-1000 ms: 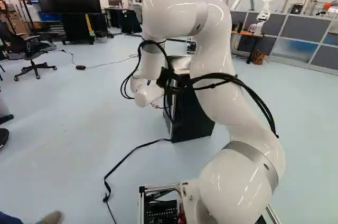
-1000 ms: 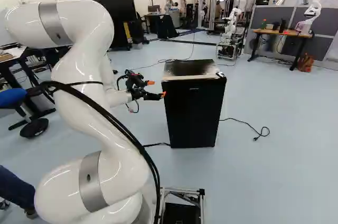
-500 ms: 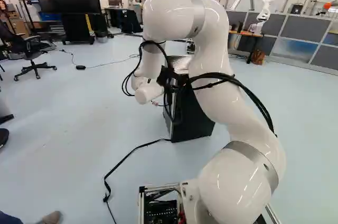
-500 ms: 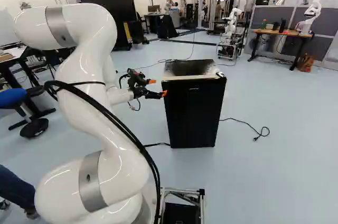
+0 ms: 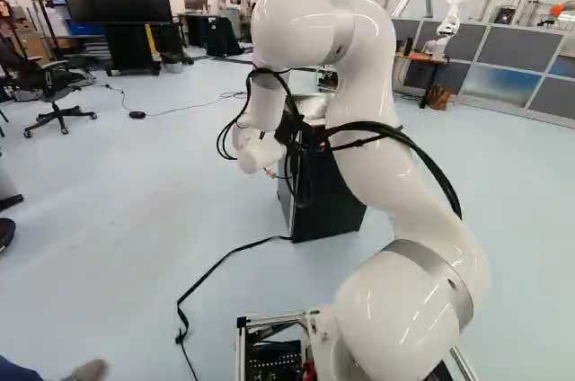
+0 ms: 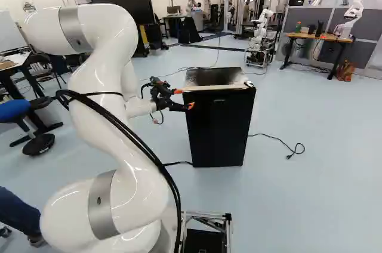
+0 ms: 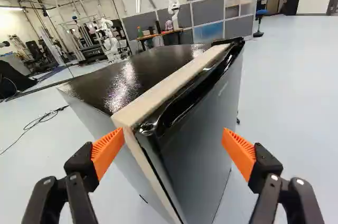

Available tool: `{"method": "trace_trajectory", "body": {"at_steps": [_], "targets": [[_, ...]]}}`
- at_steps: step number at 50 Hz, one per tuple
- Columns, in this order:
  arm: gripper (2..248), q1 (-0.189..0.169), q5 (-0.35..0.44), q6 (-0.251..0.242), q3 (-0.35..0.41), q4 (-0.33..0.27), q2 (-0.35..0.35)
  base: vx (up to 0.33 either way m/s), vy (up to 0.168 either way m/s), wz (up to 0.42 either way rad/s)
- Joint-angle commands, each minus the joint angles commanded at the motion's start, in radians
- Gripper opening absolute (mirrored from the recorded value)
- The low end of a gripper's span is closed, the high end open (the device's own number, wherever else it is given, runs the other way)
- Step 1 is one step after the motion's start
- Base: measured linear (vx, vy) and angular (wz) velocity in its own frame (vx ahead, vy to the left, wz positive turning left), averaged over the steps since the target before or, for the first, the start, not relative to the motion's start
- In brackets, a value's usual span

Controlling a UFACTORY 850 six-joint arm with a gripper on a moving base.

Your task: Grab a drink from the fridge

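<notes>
At the far left of the right base view, a blue stool (image 6: 15,109) stood near a desk (image 6: 13,61). To their right a large dark screen (image 6: 123,3) stood farther back, and the white arm (image 6: 113,160) rose nearer, from the foot of the view. The arm reached rightward, and its gripper (image 6: 184,98) was at the upper left corner of the black fridge (image 6: 219,129). In the wrist view its two fingers stood wide apart with nothing gripped between them, the fridge's near top corner ahead in the gap. One orange pad (image 7: 108,150) showed against the fridge's side, the other (image 7: 239,152) out before the door (image 7: 203,145); whether either touched could not be told. The fridge stood upright on the floor, right of the gripper, its door closed and a pale strip (image 7: 171,87) running along the top behind the door. Right of it a black cable (image 6: 276,138) trailed over the floor. Farther back stood another robot (image 6: 261,29), and right of that a wooden desk (image 6: 316,37) by the grey partitions (image 6: 299,14)
</notes>
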Motion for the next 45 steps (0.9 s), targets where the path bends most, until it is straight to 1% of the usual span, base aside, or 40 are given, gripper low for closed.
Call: {"method": "trace_trajectory", "body": {"at_steps": [8,15,28,45], "targets": [[247,-0.015,0.000,0.000,0.001,0.000,0.001,0.000,0.000,0.000],[247,-0.020,0.000,0.000,0.002,0.000,0.001,0.000,0.000,0.000],[247,-0.019,0.000,0.000,0.012,0.000,0.007,0.000,0.000,0.000],[247,-0.011,0.000,0.000,0.050,0.000,0.029,0.000,0.000,0.000]]}}
